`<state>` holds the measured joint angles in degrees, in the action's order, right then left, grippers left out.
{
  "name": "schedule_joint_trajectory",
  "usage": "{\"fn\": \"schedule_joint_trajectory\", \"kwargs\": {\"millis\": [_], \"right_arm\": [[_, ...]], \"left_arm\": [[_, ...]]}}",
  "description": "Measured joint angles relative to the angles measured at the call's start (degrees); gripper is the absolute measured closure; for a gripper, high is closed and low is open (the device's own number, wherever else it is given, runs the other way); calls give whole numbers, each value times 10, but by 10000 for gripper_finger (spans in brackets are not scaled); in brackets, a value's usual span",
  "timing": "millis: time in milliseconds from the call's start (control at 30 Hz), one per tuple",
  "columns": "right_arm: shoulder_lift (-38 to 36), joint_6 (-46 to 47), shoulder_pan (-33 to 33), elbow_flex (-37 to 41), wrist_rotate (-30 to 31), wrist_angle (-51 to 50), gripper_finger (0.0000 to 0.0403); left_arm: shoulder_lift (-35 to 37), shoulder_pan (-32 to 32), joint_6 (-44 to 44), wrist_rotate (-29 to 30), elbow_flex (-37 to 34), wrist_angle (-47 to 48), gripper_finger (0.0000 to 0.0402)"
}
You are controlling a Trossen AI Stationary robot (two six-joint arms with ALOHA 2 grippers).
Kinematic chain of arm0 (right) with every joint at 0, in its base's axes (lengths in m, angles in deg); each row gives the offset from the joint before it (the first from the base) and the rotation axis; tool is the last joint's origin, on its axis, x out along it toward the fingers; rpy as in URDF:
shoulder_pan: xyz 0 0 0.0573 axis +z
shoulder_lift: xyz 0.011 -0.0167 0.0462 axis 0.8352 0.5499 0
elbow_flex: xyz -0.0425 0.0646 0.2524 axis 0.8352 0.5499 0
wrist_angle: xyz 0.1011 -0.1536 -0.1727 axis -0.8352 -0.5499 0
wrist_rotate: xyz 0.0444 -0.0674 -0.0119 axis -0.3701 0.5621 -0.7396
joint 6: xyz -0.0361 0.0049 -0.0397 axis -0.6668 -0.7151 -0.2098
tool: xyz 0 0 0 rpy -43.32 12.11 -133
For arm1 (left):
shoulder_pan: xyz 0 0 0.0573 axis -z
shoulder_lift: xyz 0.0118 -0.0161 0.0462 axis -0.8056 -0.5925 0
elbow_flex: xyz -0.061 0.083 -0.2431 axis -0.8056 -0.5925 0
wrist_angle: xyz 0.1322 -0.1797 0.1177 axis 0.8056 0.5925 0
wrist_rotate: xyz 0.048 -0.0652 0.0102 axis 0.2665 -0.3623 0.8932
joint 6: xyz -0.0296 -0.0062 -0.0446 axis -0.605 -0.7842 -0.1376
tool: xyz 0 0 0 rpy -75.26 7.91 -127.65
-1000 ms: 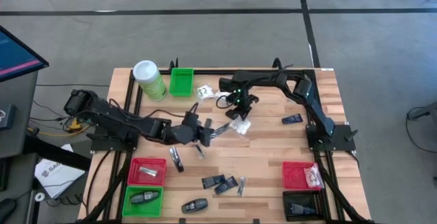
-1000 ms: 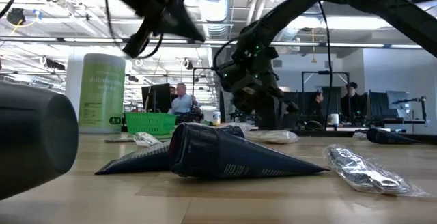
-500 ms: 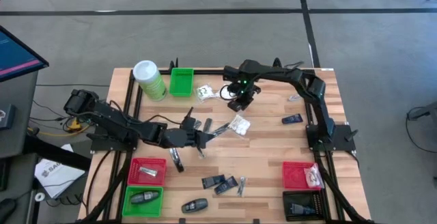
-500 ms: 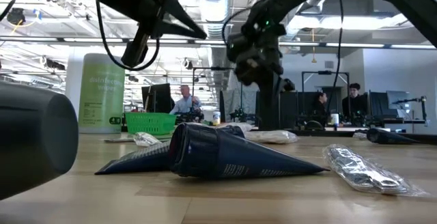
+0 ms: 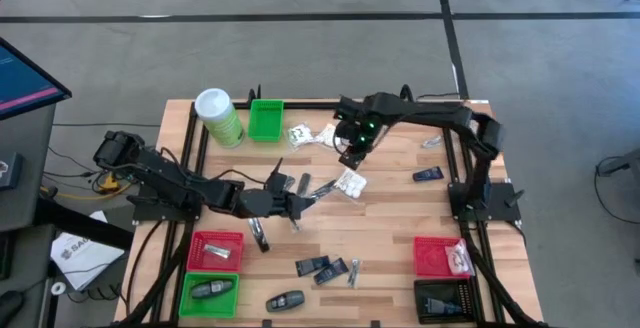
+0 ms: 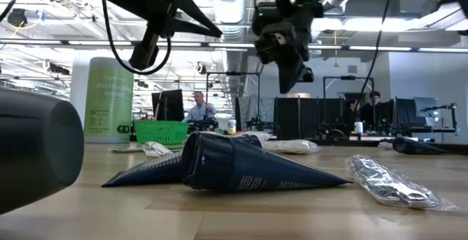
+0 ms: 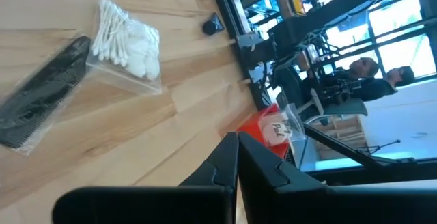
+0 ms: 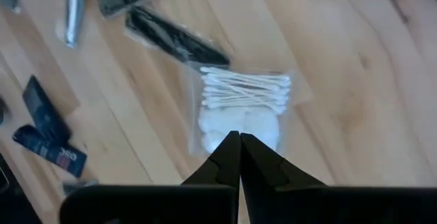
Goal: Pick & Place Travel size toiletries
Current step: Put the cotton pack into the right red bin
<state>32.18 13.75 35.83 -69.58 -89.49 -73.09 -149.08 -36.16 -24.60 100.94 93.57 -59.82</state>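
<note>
- Right gripper hangs above the worktop, fingers pressed together, holding nothing.
- Cotton swab packet lies directly below and just ahead of those fingertips; in the right wrist view the closed tips sit over its cotton-pad end.
- Long axis of the swabs runs crosswise to the line of the fingers (so the fingers would straddle the packet's short side, by my reading).
- Left gripper hovers low to the packet's side, fingers also shut and empty; the packet lies ahead of its tips, apart from them, with a black comb in a clear sleeve touching its near edge.
- Right arm looks the nearer of the two, being straight overhead; it must open before any descent.
- Packet's look: clear crinkly bag, white-tipped swabs bundled at one end, white round pads at the other; lies flat on the bare wood, mid-worktop.
</note>
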Motion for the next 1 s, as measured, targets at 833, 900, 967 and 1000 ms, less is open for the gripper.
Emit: {"fn": "schedule_joint_trajectory", "kwargs": {"millis": [833, 900, 967, 1000], "right_arm": [[-72, 174, 2, 285, 73, 222, 403], [-66, 171, 8, 285, 75, 227, 403], [-63, 179, 13, 284, 76, 237, 403], [-63, 185, 16, 285, 80, 237, 403]], "left_arm": [[-169, -37, 50, -91, 143, -4, 400], [-168, -38, 50, -86, 143, -5, 400], [-168, -39, 50, -84, 143, -2, 400], [-168, -39, 49, -82, 143, -1, 400]]}}
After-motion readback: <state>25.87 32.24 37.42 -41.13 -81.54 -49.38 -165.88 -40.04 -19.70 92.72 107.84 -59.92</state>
